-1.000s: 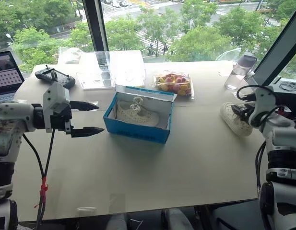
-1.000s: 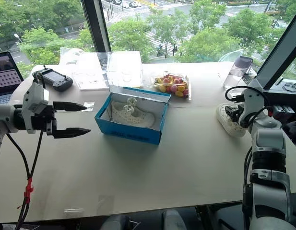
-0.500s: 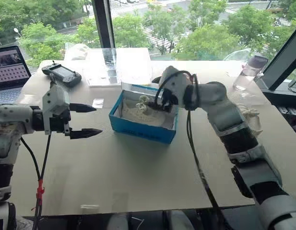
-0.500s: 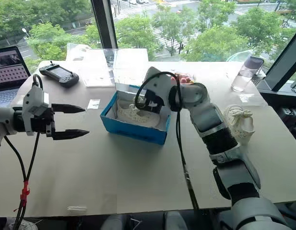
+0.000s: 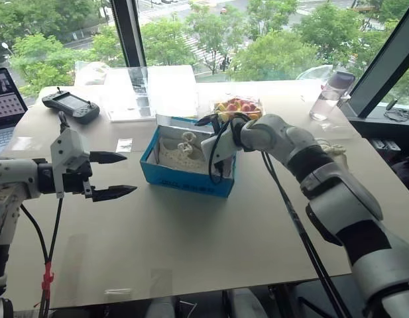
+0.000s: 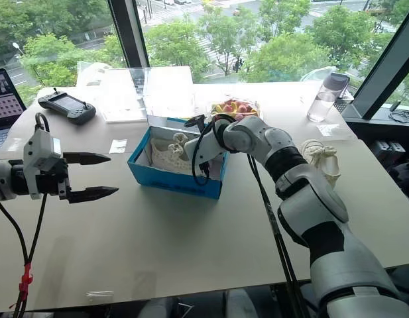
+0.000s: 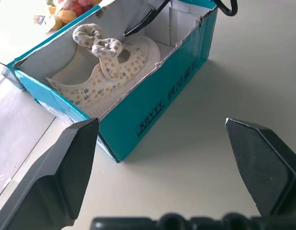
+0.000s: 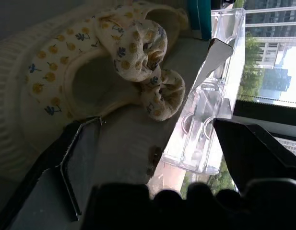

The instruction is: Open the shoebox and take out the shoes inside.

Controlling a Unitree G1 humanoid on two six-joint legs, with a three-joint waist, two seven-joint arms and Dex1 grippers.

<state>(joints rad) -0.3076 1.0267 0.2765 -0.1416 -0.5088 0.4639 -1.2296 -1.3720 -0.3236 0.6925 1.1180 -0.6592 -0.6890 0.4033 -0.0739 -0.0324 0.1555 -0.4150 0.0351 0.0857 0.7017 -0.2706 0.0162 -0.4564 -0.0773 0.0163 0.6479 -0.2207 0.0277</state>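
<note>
Open blue shoebox (image 5: pixel 188 173) near mid-tabletop (image 5: pixel 211 238), lid off, white inside, one cream shoe (image 7: pixel 107 72) lying within: small printed flowers, fabric bow on top. Second cream shoe (image 6: pixel 320 157) out on the tabletop, well to the right of the box, partly hidden behind the right arm. Behind the box: a clear plastic tray (image 5: pixel 148 93) and a bag of colourful balls (image 5: pixel 238 107). Toward the back left: a black handheld controller (image 5: pixel 70 105) and the edge of a laptop (image 5: pixel 4 99). Toward the back right: a clear water bottle (image 5: pixel 326 93). A small white scrap (image 5: pixel 124 144) between controller and box. Right pincer (image 5: pixel 212 144) reached across into the box from its right side, black fingers spread apart, dipped over the box's right end, just beside the shoe inside; in the right wrist view, shoe and bow close ahead between the spread fingers, nothing clamped, contact impossible to tell. Left pincer (image 5: pixel 115 175) held above the tabletop left of the box, fingers wide apart and empty, aimed at the box's left end, clearly apart from it.
</note>
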